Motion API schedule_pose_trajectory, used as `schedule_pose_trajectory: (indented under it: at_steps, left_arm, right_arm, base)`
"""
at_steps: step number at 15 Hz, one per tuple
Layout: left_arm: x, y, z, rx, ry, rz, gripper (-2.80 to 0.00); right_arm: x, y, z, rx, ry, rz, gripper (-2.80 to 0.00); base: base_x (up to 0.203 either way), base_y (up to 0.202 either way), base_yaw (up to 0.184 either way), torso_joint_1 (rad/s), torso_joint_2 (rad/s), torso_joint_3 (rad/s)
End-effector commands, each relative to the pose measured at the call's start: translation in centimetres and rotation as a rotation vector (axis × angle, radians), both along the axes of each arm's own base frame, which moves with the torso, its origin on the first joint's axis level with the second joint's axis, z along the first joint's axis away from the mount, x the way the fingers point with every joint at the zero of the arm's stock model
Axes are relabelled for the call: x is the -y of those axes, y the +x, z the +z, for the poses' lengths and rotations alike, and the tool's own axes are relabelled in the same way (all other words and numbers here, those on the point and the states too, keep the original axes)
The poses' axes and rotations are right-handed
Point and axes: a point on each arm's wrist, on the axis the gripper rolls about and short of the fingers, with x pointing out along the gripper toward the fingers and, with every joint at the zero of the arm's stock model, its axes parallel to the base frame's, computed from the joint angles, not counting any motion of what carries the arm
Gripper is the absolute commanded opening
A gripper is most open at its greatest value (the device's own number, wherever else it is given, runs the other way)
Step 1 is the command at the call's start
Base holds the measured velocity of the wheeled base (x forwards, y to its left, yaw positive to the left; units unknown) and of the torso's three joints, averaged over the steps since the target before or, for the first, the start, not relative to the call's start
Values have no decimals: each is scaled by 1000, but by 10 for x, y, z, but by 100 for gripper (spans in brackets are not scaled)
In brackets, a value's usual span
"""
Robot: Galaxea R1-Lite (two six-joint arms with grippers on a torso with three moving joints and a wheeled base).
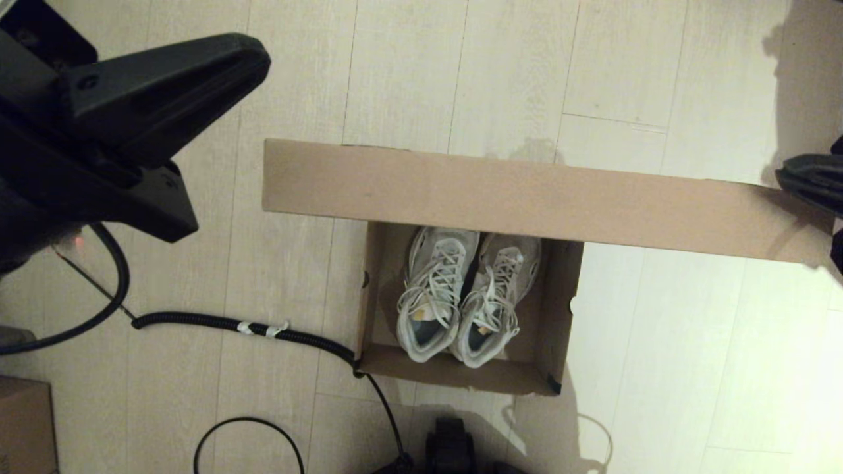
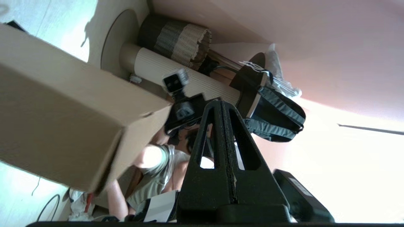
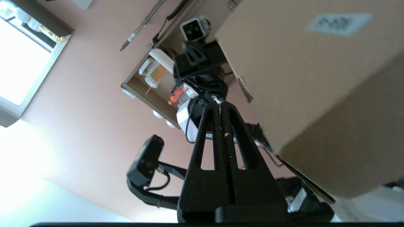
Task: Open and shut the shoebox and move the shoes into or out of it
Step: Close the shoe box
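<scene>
The brown shoebox stands open on the floor with both white sneakers side by side inside it, heels toward me. Its lid is raised high and hides the shoes' toes. My left gripper hangs shut and empty, above and left of the lid's left end. My right gripper sits at the lid's right end; whether it touches the lid is unclear. In the left wrist view the shut gripper has the lid beside it. In the right wrist view the shut gripper is next to the lid with its white label.
A black corrugated cable runs across the wooden floor to the box's near left corner. A thin looped wire lies nearer me. A smaller brown carton sits at the bottom left. My base is just before the box.
</scene>
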Motion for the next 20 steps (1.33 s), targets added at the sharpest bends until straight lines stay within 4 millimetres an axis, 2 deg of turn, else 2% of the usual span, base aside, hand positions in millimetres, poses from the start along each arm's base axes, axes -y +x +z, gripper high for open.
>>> schedule_pose_trajectory:
  at_steps: [1,5,9,11,14,16,18,20]
  left_arm:
    - [-4,-6,3,15,-10,-2,-280]
    - [1,3,4,8,-6,-5,-280]
    - [8,16,19,39,-21,-8,-280]
    - [13,24,22,39,-20,-11,-280]
    - [11,19,12,14,-8,-12,-280]
    - [3,7,8,5,-3,-3,-280]
    - [-7,-3,2,33,30,46,-280]
    - [-14,-10,-15,127,140,131,-280]
  right_arm:
    - [-1,-5,-5,-12,-1,13,-280]
    - [-1,-14,-24,-68,-6,20,-280]
    - [-1,-24,-49,-127,-12,28,-280]
    - [-1,-33,-46,-99,-13,32,-280]
    - [0,-54,-25,-29,-12,50,-280]
    - [1,-45,-21,-1,-15,13,-280]
    - [3,-30,-21,166,-59,-85,-280]
    - [5,-14,-39,332,-136,-239,-280]
  base:
    - [0,0,0,0,0,0]
    - [0,0,0,0,0,0]
    - [0,0,0,0,0,0]
    - [0,0,0,0,0,0]
    - [0,0,0,0,0,0]
    - [0,0,0,0,0,0]
    - [0,0,0,0,0,0]
    - [0,0,0,0,0,0]
